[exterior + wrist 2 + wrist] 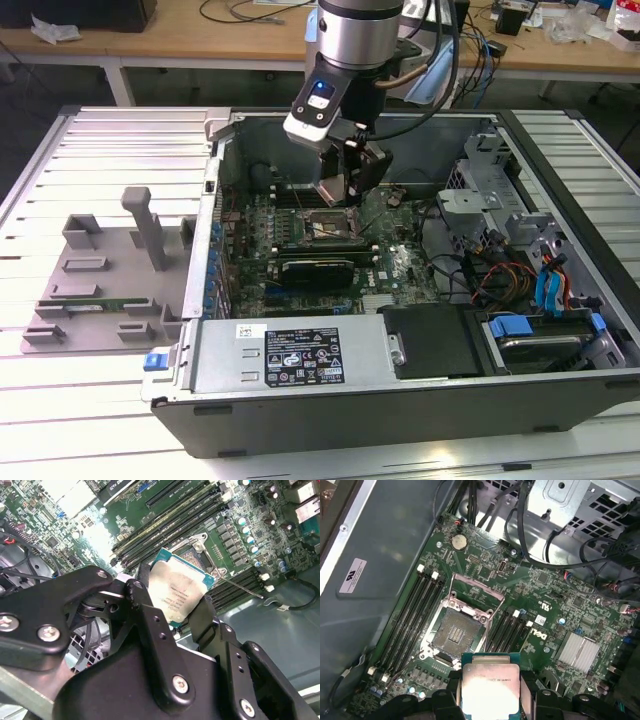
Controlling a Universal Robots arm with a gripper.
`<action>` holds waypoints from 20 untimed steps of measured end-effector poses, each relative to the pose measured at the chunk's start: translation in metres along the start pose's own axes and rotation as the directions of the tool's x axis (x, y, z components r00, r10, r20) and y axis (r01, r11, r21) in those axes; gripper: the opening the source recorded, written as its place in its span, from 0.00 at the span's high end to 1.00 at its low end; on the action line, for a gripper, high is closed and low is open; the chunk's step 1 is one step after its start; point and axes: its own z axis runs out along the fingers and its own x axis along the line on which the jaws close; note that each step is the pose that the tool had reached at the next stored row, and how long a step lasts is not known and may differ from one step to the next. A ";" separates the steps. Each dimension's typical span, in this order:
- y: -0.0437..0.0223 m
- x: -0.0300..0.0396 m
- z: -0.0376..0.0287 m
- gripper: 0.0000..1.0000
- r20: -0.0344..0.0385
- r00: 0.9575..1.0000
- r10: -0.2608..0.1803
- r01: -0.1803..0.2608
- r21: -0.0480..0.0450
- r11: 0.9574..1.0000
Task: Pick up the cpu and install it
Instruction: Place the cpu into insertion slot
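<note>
White label [303,357] w/ black print on power supply [228,350], at 6 o'clock of the case [420,412] in the exterior view; cpu [490,686] top print too small to read. Arm [360,30] hangs from 12 o'clock, gripper [345,188] over open socket [328,228]; fingers [145,610] closed on cpu edges, cpu not touching socket

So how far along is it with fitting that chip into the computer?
Picking up looks done: the chip is clamped in the tool, off any surface. In hand: the chip hangs above the green board, close to the socket. Left: seating it, since the socket is empty with its metal frame open, and the chip is not yet in it.
</note>
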 end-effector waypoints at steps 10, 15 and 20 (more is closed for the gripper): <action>0.0000 0.0000 0.0000 0.45 0.000 0.999 0.051 -0.051 0.001 0.999; 0.0000 0.0000 0.0001 0.45 0.001 0.996 0.087 -0.088 0.001 0.996; 0.0000 0.0000 0.0001 0.45 0.001 0.994 0.112 -0.112 0.002 0.994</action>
